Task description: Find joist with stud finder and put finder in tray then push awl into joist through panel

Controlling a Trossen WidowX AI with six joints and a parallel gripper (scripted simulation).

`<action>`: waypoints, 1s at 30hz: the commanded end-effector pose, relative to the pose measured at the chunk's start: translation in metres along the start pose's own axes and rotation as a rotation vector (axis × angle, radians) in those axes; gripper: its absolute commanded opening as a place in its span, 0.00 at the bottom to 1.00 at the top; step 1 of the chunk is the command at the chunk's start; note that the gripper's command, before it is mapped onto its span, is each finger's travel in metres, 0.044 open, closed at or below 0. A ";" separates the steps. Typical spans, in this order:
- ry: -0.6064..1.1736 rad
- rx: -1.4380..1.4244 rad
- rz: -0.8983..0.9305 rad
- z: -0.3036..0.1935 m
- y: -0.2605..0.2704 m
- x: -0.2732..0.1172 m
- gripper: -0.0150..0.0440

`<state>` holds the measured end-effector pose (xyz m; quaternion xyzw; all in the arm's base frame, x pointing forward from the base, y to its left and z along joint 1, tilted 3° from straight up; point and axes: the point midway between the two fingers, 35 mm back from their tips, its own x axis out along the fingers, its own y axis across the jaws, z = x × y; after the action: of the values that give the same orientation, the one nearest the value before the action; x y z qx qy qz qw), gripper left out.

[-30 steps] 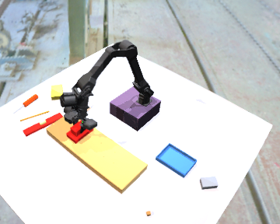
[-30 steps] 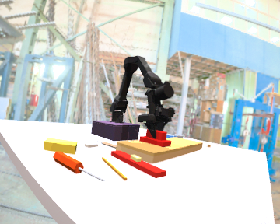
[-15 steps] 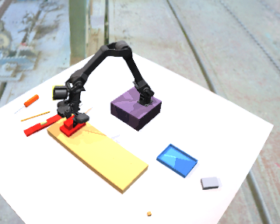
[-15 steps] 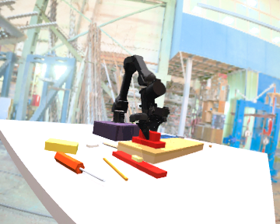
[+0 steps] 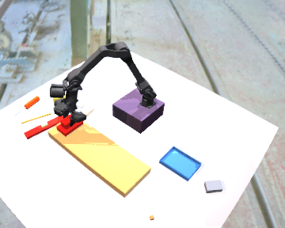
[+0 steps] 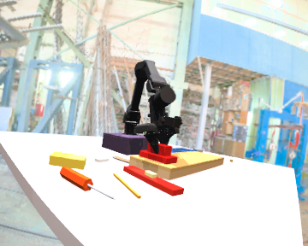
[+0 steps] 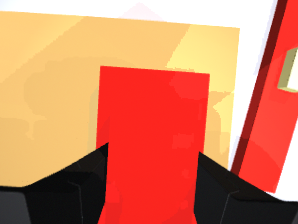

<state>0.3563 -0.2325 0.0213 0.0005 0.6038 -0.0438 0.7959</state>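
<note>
The red stud finder [image 5: 70, 127] [image 6: 158, 157] [image 7: 152, 115] is upright on or just above the tan floor panel [image 5: 109, 156] [image 6: 199, 159] [image 7: 55, 42], near the panel's end beside the red bar. My gripper [image 5: 73, 118] [image 6: 157, 147] [image 7: 150, 148] points down and is shut on the stud finder's raised grip. No lit indicator shows on it. The awl [image 5: 32, 103] [image 6: 76, 178], with an orange handle and thin metal shaft, lies on the table beyond that end. The blue tray [image 5: 180, 163] [image 6: 186, 149] holds nothing that I can see. The joist is hidden.
A red bar [image 5: 36, 131] [image 6: 169, 185] [image 7: 270, 135] with a pale insert lies by the panel's end. Near it are a yellow stick [image 5: 36, 118] [image 6: 127, 184] and yellow block [image 5: 58, 99] [image 6: 68, 160]. A grey block [image 5: 214, 186] lies beyond the tray. The arm stands on a purple block [image 5: 127, 112] [image 6: 122, 143].
</note>
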 end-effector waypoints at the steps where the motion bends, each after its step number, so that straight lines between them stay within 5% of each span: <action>1: -0.001 0.001 0.001 0.000 0.001 0.000 0.25; 20: 0.000 -0.002 -0.002 0.025 -0.002 -0.094 0.25; 30: -0.002 -0.042 0.011 0.033 0.015 -0.095 0.25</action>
<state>0.3569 -0.2240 0.1165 -0.0025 0.6078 -0.0354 0.7933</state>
